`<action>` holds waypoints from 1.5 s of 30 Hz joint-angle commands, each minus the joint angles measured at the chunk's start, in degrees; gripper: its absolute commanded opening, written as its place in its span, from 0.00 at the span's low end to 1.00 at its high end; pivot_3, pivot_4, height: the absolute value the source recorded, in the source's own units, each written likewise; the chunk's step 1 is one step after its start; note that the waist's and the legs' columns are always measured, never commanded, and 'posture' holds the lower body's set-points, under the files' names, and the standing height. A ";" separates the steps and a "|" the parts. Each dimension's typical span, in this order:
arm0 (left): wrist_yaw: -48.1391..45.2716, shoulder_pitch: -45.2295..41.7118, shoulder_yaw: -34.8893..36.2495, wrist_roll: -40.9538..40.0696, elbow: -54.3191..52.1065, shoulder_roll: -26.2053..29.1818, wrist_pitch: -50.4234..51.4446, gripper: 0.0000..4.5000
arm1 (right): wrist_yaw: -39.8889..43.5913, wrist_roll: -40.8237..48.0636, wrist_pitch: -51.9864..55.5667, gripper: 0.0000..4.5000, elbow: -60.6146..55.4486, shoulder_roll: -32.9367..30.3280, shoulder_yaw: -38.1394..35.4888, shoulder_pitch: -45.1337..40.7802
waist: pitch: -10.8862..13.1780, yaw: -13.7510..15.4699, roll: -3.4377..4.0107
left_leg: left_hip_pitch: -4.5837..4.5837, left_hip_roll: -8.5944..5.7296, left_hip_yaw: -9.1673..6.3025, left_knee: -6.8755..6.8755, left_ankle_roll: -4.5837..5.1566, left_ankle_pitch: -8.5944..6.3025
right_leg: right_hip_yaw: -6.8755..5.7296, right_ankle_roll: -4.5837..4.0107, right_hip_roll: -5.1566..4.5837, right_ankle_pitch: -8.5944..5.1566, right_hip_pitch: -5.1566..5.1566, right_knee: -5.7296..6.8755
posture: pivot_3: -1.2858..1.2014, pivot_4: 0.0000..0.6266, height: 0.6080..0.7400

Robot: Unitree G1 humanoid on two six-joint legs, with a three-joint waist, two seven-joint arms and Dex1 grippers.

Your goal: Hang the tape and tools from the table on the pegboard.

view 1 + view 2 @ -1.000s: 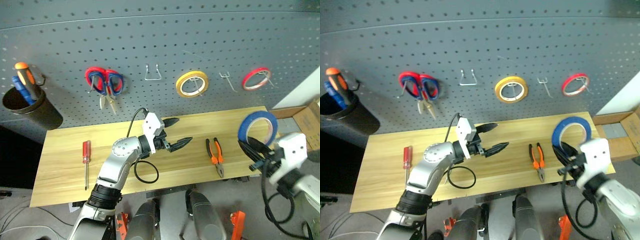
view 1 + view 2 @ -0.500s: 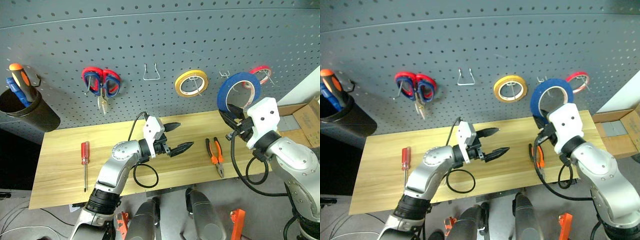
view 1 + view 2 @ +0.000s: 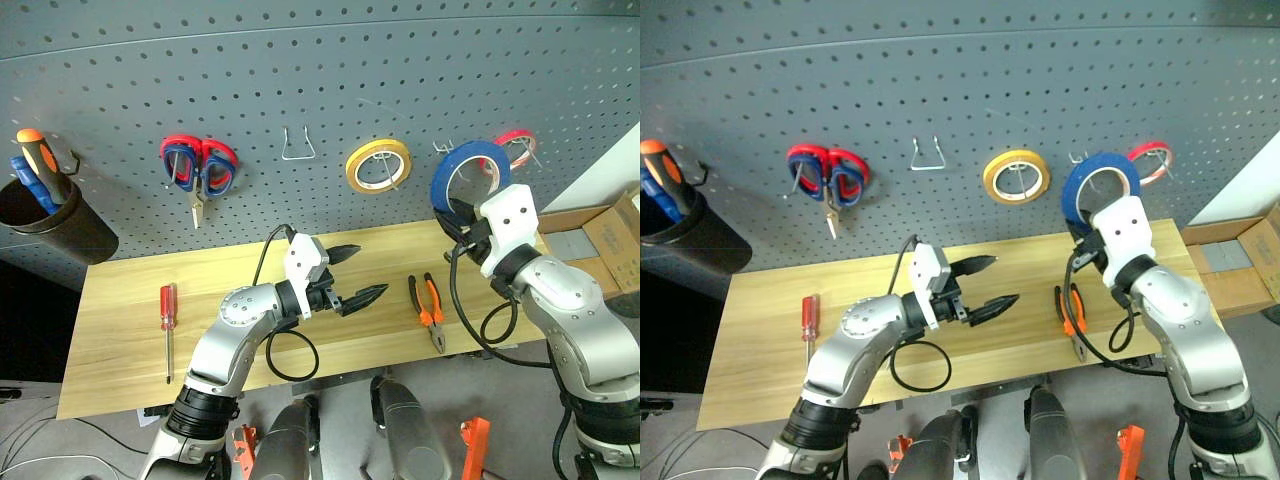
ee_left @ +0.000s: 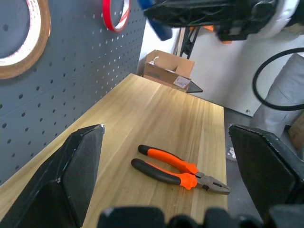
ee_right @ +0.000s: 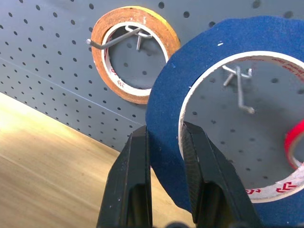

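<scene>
Blue tape [image 5: 176, 95]: upright ring clamped at its lower rim in the right gripper [image 5: 166, 142], jaws closed on it, raised before the pegboard [image 3: 300, 90] with a bare metal hook [image 5: 240, 92] seen through its hole.
Left gripper [image 3: 352, 276]: jaws spread wide, holding nothing, above the bench [image 3: 130, 340].
Pliers [image 3: 427, 312]: flat on the bench, between the two arms.
Screwdriver [image 3: 167, 315]: flat near the bench's left end.
Pegboard neighbours: yellow tape [image 3: 378, 166] to the left, red tape [image 3: 520, 145] to the right of the blue ring.
</scene>
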 commanded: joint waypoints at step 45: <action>-5.82 13.13 -0.27 0.17 -4.81 14.41 -0.75 1.00 | -14.32 3.29 37.05 0.99 1.97 13.37 -3.00 11.62 | 0.02 2.52 0.16 | -0.07 0.05 0.03 -0.26 -0.11 0.36 | 0.01 -0.17 -0.06 0.28 -0.21 -0.10 | 0.43 0.56 1.00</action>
